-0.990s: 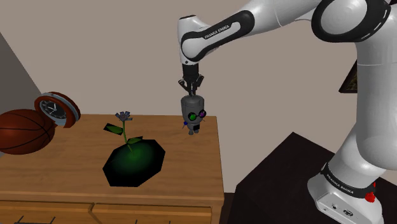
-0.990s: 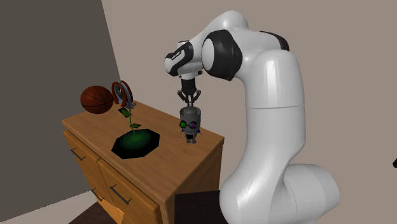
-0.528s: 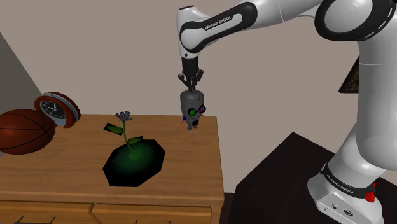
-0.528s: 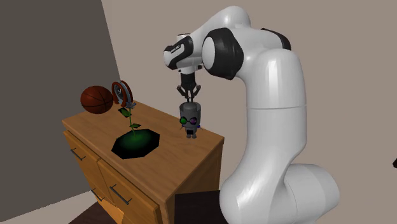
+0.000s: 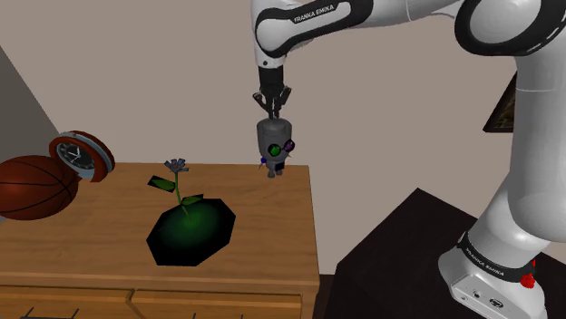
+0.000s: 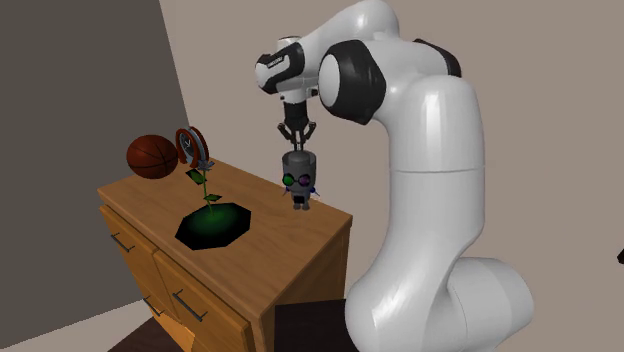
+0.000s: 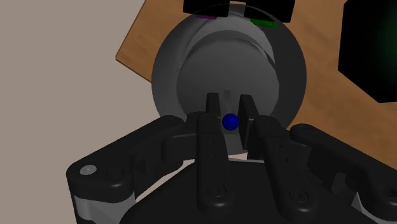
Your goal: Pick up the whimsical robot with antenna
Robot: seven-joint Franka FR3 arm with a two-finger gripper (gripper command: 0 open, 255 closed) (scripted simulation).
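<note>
A small grey toy robot with one green and one purple eye hangs in the air above the far right part of the wooden dresser top. My gripper is shut on its antenna from above. In the second exterior view the robot dangles clear of the wood under the gripper. In the wrist view the fingers clasp the blue antenna ball over the robot's round grey head.
A black octagonal pot with a small flower stands mid-dresser. A basketball and a round red clock sit at the shoulder view's far left. The dresser's right edge drops to a dark floor beside my stand.
The gripper has risen with the toy robot in it, lifting it from just above the dresser top to well clear of it.
</note>
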